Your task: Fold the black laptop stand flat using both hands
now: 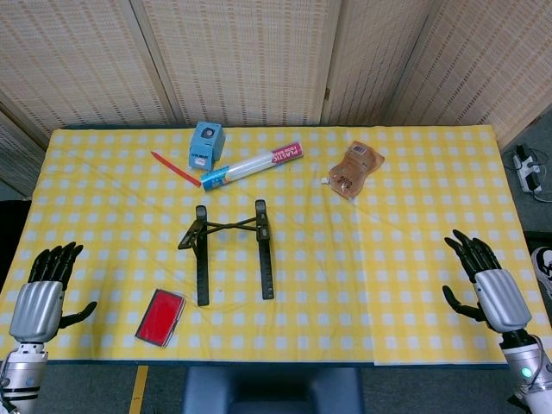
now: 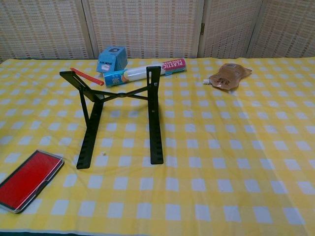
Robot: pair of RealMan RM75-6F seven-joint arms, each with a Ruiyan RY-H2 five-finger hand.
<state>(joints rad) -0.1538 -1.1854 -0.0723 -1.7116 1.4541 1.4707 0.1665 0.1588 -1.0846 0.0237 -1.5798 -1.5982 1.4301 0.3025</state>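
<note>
The black laptop stand [image 1: 231,248] stands unfolded in the middle of the yellow checked table, its two long rails pointing toward me and a crossed brace joining them at the far end. The chest view shows the stand [image 2: 120,118] with its rear arms raised. My left hand [image 1: 43,297] hovers at the table's near left corner, fingers spread, holding nothing. My right hand [image 1: 487,285] hovers at the near right edge, also empty with fingers apart. Both hands are well away from the stand. Neither hand appears in the chest view.
A red flat case [image 1: 161,316] lies near the front left of the stand. Behind the stand lie a blue box [image 1: 206,145], a red pen [image 1: 175,168], a white tube with a pink label [image 1: 252,165] and a brown pouch [image 1: 354,168].
</note>
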